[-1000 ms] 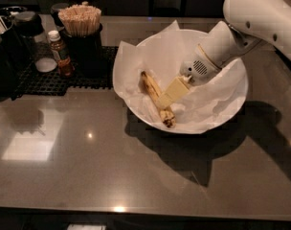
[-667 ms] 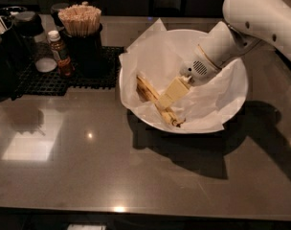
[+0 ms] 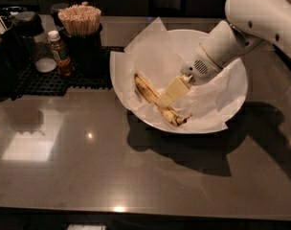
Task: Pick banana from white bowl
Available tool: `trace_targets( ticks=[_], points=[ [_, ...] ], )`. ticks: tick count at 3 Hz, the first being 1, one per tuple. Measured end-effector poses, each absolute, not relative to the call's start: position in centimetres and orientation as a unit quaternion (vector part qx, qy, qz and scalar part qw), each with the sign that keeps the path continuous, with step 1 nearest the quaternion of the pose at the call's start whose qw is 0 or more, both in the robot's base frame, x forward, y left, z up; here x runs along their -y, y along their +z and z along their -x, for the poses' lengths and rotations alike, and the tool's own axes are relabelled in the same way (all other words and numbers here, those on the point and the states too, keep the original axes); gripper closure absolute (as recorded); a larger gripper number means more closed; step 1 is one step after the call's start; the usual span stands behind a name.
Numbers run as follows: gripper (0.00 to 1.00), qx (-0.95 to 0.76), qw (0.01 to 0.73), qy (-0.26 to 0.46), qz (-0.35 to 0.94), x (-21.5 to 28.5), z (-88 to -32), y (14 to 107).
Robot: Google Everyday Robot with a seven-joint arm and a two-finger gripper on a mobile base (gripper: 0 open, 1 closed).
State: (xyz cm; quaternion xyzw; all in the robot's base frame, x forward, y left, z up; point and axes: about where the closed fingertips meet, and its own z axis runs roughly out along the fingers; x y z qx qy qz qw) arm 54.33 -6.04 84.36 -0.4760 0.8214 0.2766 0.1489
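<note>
The white bowl (image 3: 237, 75), lined with crinkled white paper (image 3: 150, 51), stands on the dark countertop at centre right. The banana (image 3: 145, 87), yellow with brown spots and dark ends, lies on the paper in the bowl's left front part. My gripper (image 3: 165, 99) reaches down into the bowl from the upper right on the white arm (image 3: 260, 18). Its pale yellow fingers (image 3: 174, 87) sit closed over the middle of the banana, whose two ends show on either side of them.
A black mat (image 3: 50, 83) at the back left holds a small brown bottle (image 3: 61, 55), a dark cup of wooden sticks (image 3: 82, 20) and dark containers (image 3: 9, 56). The countertop's front edge (image 3: 136, 209) runs along the bottom.
The paper in the bowl shifted slightly right and then back left under the gripper. The banana turned a little with it. The gripper stayed at the banana's middle.
</note>
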Motion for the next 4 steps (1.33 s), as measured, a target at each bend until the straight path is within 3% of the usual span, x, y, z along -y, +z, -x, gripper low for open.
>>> trace_targets(
  ticks=[4],
  points=[
    [1.00,-0.817,0.221,0.267,0.460,8.0,-54.1,88.0]
  ],
)
